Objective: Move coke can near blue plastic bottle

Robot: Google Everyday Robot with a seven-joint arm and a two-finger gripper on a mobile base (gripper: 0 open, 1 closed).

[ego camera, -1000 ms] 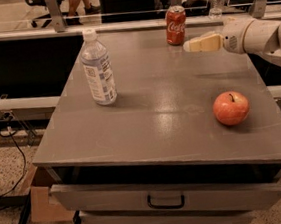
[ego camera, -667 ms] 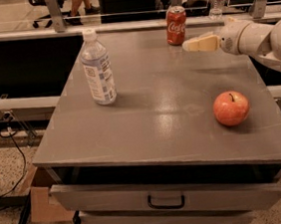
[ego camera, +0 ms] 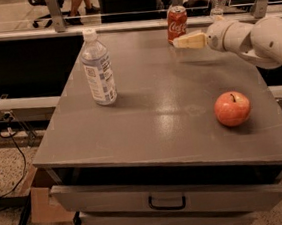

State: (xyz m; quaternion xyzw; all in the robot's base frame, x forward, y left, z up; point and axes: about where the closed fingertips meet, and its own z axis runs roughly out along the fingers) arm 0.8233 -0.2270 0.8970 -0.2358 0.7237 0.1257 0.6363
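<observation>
Coke can (ego camera: 177, 23) stood well apart from the blue plastic bottle (ego camera: 98, 71) on the bench (ego camera: 156, 118), move not yet done; gripper (ego camera: 180, 42) hovered just beside it, clenched or released I could not tell.

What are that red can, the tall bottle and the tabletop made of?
The coke can looks like thin painted metal: glossy red wall, silvery top. The blue plastic bottle seems clear plastic: see-through body, white cap, printed label. The table has a smooth grey top with soft reflections, perhaps laminate or painted metal. The gripper, just right of the can, looks pale plastic.
</observation>
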